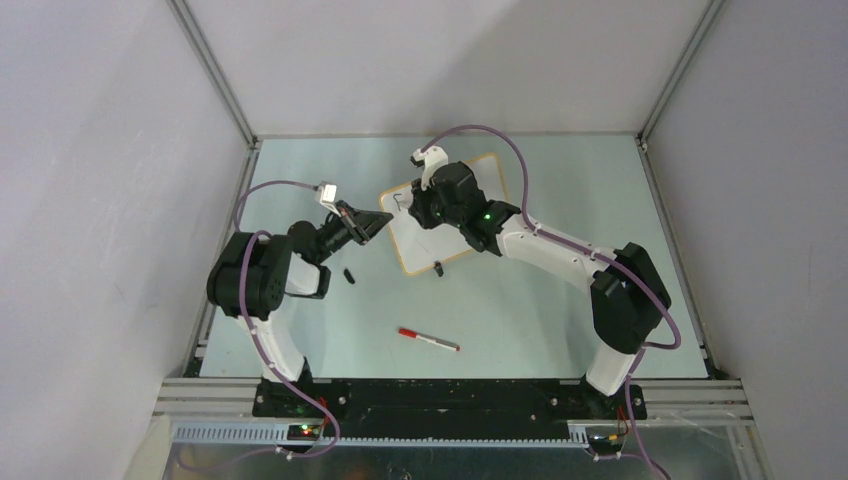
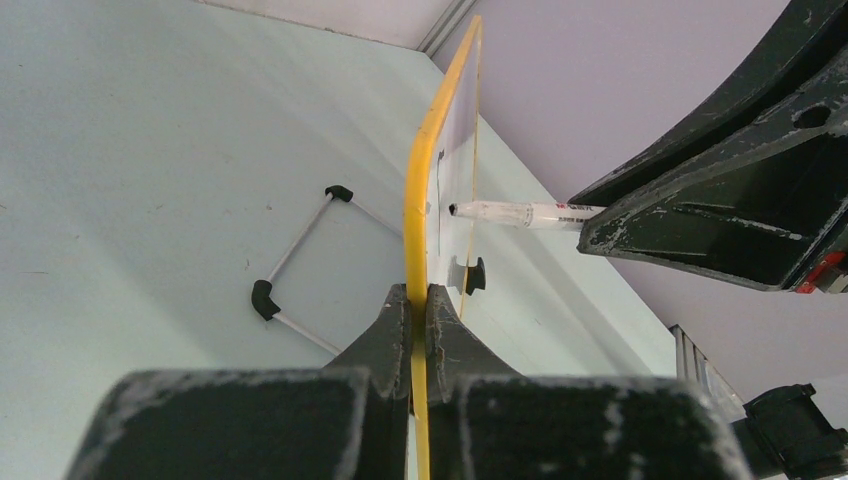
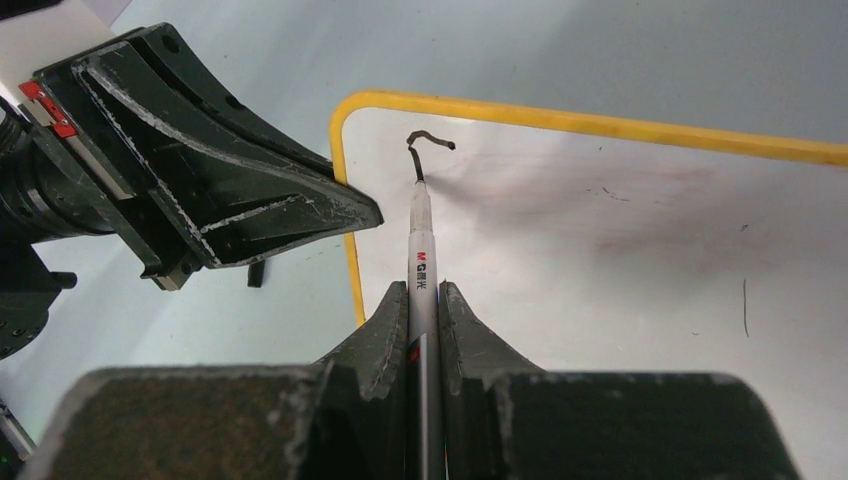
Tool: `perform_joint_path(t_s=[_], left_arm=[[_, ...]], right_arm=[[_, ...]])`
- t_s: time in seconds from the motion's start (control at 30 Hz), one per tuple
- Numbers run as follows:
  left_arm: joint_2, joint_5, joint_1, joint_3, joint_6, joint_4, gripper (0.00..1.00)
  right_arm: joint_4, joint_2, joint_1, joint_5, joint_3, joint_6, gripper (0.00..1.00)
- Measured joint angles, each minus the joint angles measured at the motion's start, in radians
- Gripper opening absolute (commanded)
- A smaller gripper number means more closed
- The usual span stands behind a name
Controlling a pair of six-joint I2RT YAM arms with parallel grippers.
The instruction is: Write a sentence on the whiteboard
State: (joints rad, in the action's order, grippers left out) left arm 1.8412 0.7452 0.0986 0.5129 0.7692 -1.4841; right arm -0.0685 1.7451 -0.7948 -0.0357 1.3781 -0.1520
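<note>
— What sits closest on the left wrist?
— My left hand (image 2: 420, 300), its fingers clamped on the yellow edge of the whiteboard (image 2: 418, 180), which I see edge-on.
— And the right wrist?
— My right hand (image 3: 424, 295) is pinched on a marker (image 3: 420, 240). The tip touches the board near a rounded corner, at one hooked stroke, all I see of the sentence (image 3: 432, 142).
— From above?
— The board is held up off the table (image 1: 560, 180) by my left hand. A red-ended pen (image 1: 428, 340) lies well apart, nearer the bases.
</note>
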Motion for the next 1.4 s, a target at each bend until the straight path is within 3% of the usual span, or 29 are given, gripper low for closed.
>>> perform_joint_path(t_s=[1.4], left_arm=[[0.0, 0.0, 0.0, 0.0, 0.0, 0.002, 0.0]], right_arm=[[-0.04, 0.014, 0.011, -0.049, 0.033, -0.024, 0.0]])
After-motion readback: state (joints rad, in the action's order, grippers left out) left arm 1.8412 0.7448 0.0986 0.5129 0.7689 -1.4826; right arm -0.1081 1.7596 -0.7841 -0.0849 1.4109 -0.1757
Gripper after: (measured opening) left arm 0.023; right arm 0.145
